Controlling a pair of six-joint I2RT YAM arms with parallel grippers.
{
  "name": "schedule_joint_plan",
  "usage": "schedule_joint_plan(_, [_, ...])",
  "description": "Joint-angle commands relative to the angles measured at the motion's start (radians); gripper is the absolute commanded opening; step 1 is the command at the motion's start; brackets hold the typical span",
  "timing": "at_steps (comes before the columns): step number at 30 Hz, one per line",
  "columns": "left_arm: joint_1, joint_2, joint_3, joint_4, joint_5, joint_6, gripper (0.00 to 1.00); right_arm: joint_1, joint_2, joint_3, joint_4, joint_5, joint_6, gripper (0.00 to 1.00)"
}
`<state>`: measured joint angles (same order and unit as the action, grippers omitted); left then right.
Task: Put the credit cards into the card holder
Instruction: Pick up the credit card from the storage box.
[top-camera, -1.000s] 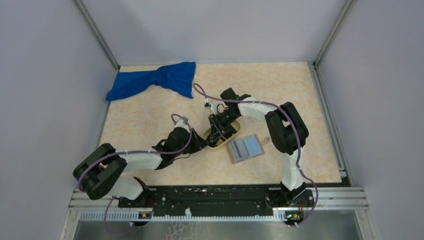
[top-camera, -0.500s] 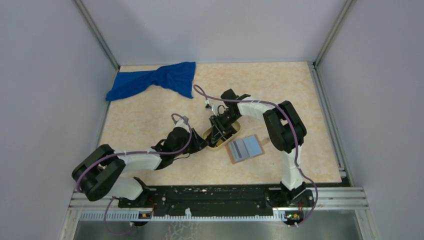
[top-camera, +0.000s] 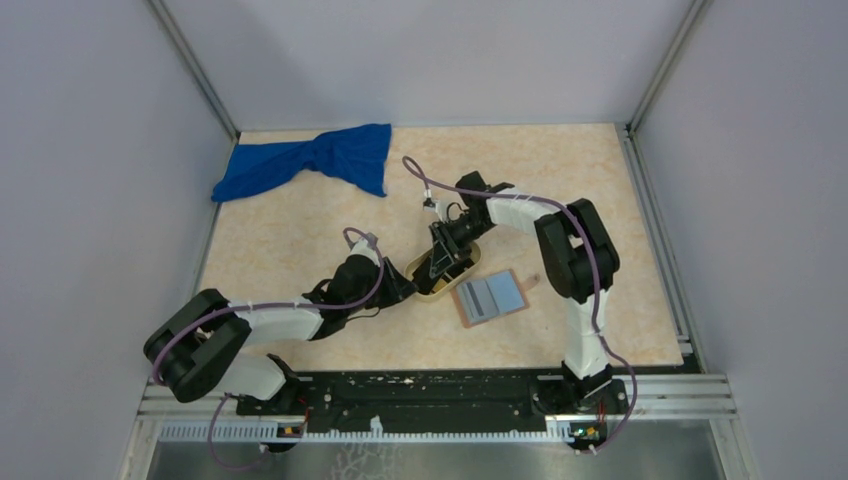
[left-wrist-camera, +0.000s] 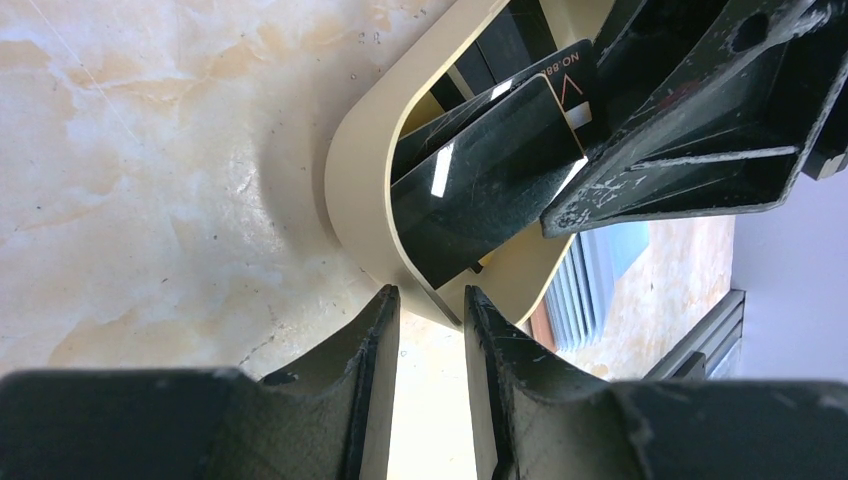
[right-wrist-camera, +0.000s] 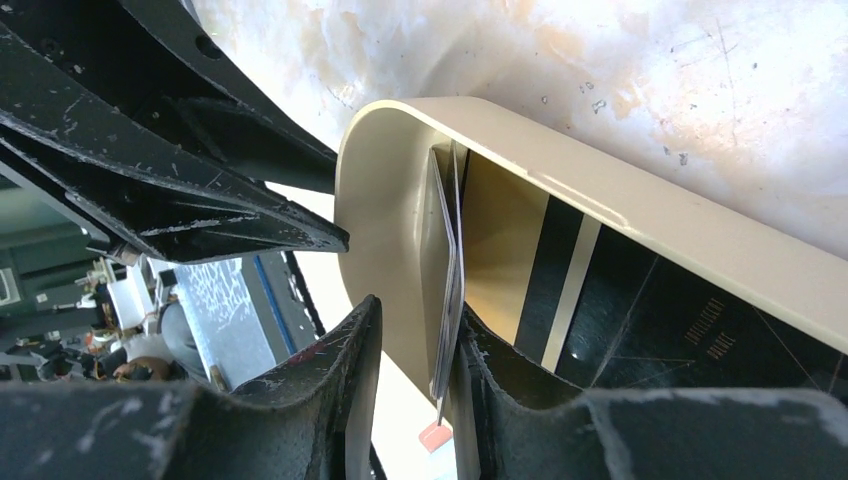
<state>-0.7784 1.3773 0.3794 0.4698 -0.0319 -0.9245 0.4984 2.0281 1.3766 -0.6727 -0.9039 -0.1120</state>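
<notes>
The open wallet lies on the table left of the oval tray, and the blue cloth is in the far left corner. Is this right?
Not quite. The top view shows the open wallet right of the oval tray, not left. The blue cloth is in the far left corner, as you say.

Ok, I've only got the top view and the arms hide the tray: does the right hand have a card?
Observer: Two cards stand on edge between the fingers of the right hand, at the end of the tray. A gap shows beside them, so they are not pinched yet.
Operator: And the other arm?
Observer: The left hand has its tips at the tray's rounded end, outside the rim, slightly apart.
Operator: Anything else in there?
Observer: Another card, dark, lies on the tray's floor.
</notes>
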Motion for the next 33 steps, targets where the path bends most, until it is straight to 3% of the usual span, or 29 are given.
schedule_joint_plan(1, [-0.001, -0.018, -0.008, 0.016, 0.016, 0.014, 0.36, -0.018, -0.079, 0.036, -0.002, -0.056, -0.02, 0.3])
schedule_joint_plan(27, [-0.001, -0.035, -0.011, 0.016, 0.025, 0.027, 0.36, -0.092, -0.08, 0.025, 0.013, -0.042, -0.01, 0.26])
schedule_joint_plan(33, [-0.001, -0.032, -0.008, 0.02, 0.027, 0.026, 0.37, -0.106, -0.077, 0.015, 0.032, -0.042, 0.003, 0.22])
